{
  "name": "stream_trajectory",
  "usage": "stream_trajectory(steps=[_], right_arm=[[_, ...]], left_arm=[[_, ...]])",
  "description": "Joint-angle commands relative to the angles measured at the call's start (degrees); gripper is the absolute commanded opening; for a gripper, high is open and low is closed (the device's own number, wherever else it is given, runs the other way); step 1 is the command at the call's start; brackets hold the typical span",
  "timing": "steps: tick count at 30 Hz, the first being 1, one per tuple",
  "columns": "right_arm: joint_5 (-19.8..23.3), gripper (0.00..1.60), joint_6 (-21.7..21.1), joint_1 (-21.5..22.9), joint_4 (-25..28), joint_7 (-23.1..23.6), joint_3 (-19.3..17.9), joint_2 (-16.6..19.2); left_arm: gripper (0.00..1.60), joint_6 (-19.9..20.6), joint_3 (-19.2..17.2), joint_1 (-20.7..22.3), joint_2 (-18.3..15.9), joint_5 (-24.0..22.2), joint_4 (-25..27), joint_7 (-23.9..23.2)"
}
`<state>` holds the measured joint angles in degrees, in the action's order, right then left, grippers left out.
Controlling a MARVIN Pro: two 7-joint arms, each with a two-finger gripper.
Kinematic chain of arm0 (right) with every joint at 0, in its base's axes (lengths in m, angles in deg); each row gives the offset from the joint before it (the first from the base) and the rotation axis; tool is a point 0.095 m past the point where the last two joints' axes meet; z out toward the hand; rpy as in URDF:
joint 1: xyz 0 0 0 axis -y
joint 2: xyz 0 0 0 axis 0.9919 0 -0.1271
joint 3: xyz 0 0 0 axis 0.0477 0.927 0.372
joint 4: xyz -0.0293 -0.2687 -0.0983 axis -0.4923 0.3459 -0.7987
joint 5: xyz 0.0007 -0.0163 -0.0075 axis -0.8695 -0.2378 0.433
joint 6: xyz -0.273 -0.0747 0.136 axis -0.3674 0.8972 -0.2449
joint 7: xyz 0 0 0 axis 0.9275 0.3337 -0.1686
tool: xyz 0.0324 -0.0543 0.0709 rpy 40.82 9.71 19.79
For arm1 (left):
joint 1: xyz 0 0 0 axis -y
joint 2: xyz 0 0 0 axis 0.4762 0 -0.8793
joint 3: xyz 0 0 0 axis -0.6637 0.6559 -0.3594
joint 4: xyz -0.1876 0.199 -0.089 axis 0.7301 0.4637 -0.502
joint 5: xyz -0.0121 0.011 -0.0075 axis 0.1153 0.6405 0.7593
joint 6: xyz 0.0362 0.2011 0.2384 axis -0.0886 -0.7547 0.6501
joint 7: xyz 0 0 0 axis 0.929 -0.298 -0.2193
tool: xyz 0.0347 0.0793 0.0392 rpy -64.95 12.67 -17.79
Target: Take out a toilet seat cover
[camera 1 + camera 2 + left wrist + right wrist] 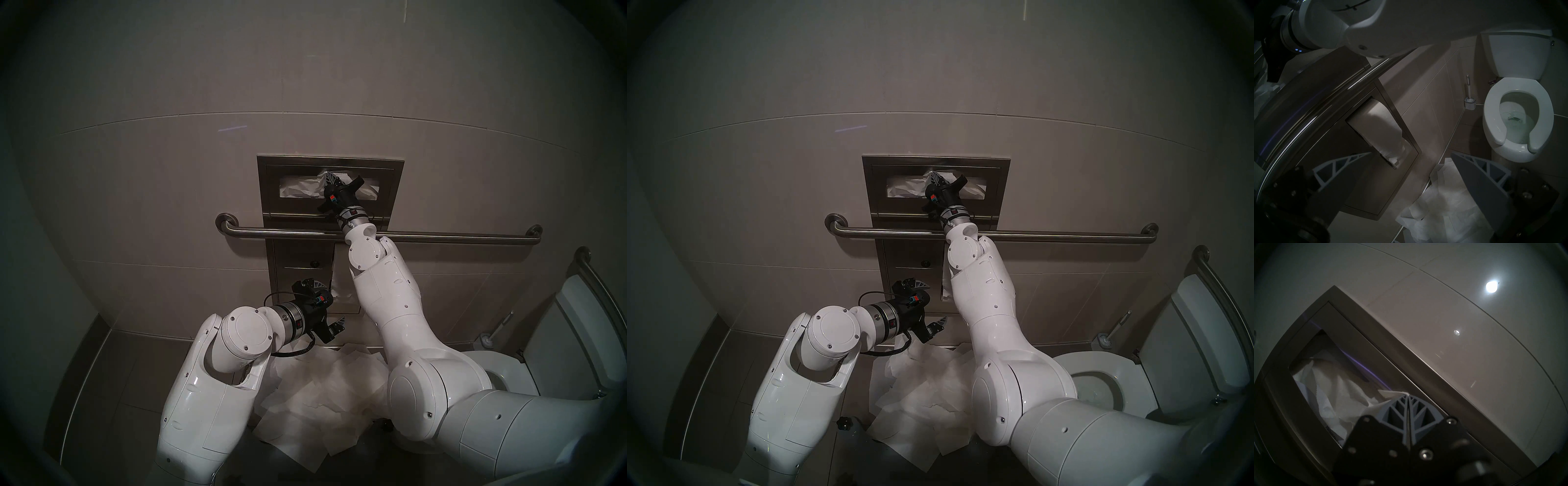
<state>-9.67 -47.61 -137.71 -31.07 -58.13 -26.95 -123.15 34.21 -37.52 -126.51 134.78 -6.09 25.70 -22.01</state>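
Right arm: you see it stretched up and forward over the grab bar, wrist bent so the right gripper points slightly upward into the slot of the steel dispenser.
Left arm: it is folded low, elbow out to the left, and the left gripper points to the right and a little down, in front of the lower panel, near the toilet paper.
Seat cover: the crinkled white seat cover sits in the slot, mostly still inside; its long axis runs along the slot, left to right in the head views, and one bunched corner points out toward the right gripper.
Right jaws: closed tip to tip, and a fold of the seat cover is pinched between the fingertips; more paper lies against the left finger.
Left jaws: wide open, the two fingers well apart, and they hold nothing and touch nothing.
Floor: you have a heap of flat sheets below both arms, beside the toilet.
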Motion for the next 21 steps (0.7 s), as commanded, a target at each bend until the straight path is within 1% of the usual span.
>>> stream_trajectory(steps=[1,11,15,21], right_arm=[[-0.01,0.0,-1.5,-1.05,6.45,1.66,-0.13,-0.15],[0.03,0.0,-4.62,-4.34,11.97,6.13,-0.6,-0.73],[-0.32,0.0,-6.71,-5.95,14.71,8.45,-0.55,-0.92],[-0.45,0.0,-8.94,-7.21,16.9,10.48,-0.62,-1.07]], left_arm=[[1.6,-0.1,-0.04,0.96,0.45,-0.19,1.89,0.11],[1.6,-0.08,-0.04,0.95,0.45,-0.19,1.91,0.1],[1.6,-0.07,-0.04,0.95,0.45,-0.19,1.93,0.09],[1.6,-0.06,-0.04,0.95,0.45,-0.18,1.94,0.09]])
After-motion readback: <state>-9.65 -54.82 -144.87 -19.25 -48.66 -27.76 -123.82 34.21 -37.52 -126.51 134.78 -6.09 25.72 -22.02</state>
